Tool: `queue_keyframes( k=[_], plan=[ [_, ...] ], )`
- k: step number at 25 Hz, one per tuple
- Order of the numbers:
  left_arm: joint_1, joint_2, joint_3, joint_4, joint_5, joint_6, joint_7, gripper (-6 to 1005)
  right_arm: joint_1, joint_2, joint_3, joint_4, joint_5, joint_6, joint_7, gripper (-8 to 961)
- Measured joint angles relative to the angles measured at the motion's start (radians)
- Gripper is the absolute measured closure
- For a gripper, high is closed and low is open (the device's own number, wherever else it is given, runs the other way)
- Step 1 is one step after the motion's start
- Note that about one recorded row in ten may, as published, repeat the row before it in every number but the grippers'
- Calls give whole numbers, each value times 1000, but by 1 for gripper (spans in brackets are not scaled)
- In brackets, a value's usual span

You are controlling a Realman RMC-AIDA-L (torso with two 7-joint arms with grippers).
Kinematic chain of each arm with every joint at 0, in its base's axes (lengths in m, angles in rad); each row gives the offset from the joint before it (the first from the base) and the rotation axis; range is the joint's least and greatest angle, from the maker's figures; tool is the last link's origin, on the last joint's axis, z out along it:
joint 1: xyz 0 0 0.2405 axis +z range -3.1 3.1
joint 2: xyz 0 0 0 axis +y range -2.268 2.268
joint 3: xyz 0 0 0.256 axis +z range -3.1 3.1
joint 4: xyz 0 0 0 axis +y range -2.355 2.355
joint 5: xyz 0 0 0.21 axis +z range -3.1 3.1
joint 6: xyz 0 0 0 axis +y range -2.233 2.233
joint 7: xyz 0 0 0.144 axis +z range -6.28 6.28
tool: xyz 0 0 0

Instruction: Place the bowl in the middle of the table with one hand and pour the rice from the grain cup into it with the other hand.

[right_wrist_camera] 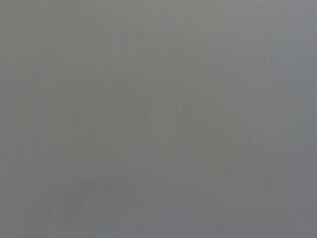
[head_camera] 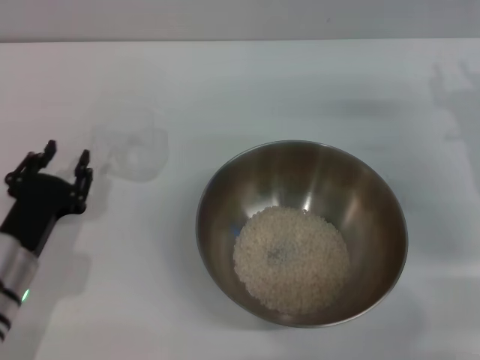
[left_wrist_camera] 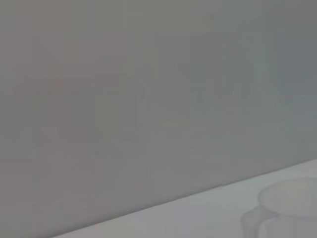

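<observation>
The stainless-steel bowl (head_camera: pixel 301 232) stands on the white table (head_camera: pixel 300 82), about in the middle and a little to the right. A pile of whitish rice (head_camera: pixel 291 259) lies in its bottom. The translucent grain cup (head_camera: pixel 136 152) stands on the table to the left of the bowl, and looks empty. It also shows in the left wrist view (left_wrist_camera: pixel 287 208). My left gripper (head_camera: pixel 66 155) is open and empty, just left of the cup and apart from it. My right gripper is out of view.
The table's far edge (head_camera: pixel 240 40) meets a grey wall at the back. The right wrist view shows only a plain grey surface.
</observation>
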Motion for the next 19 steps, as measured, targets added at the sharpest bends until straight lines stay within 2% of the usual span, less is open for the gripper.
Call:
queue_keyframes(
  k=[4, 5, 9, 10, 12, 19],
  plan=[
    [21, 2, 1, 2, 0, 32, -4, 602, 0, -1, 1, 2, 2, 1, 0, 478],
    [52, 2, 5, 2, 0, 92, -48, 595, 0, -1, 1, 2, 2, 2, 0, 478],
    [68, 3, -1, 3, -4, 173, -197, 533, 0, -1, -4, 2, -1, 12, -1, 478],
    [65, 4, -14, 5, -8, 204, -288, 517, 0, 0, -11, 2, -3, 14, -1, 478],
    [52, 4, -40, 6, -9, 211, -351, 479, -2, 2, -33, 2, -4, 15, -1, 479],
    [5, 1, -116, 5, -9, 213, -392, 365, -17, 7, -132, 6, -6, 17, 5, 479]
  ],
)
